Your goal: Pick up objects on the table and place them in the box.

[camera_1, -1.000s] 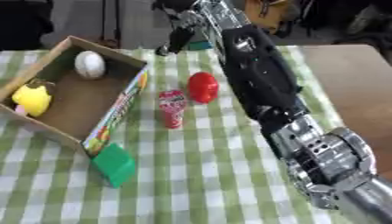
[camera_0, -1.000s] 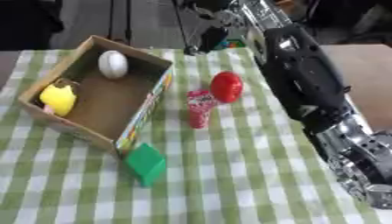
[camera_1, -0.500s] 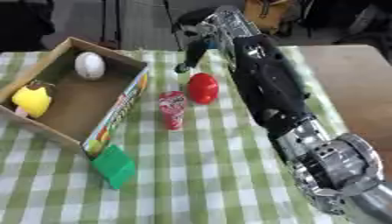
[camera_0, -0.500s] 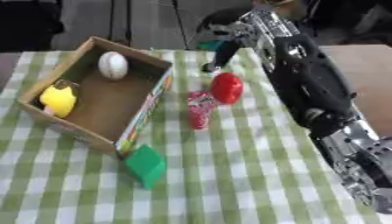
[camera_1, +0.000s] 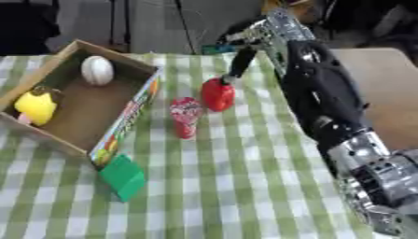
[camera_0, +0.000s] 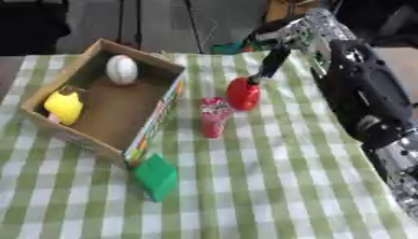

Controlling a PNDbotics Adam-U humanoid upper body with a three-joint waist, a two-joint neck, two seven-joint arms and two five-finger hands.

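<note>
An open cardboard box [camera_0: 118,112] lies at the left on the green checked cloth. Inside it are a white ball [camera_0: 121,70] and a yellow object [camera_0: 64,105]. A red rounded object [camera_0: 242,94] stands right of the box, and a pink-red packet [camera_0: 214,116] stands just in front of it. At the box's near corner lies a green block [camera_0: 156,176]. My right hand [camera_0: 273,59] hangs over the red object with only the thumb pointing down, and the thumb's tip is at its top. No part of the left hand shows.
My right arm [camera_1: 323,93] runs along the right side of the cloth from the near right corner to the far edge. Bare brown tabletop [camera_1: 384,84] shows to its right. Dark clutter stands beyond the far edge.
My right hand has come down from the far edge of the table toward the red object, and its thumb's tip now reaches the top of it. The objects have not moved.
</note>
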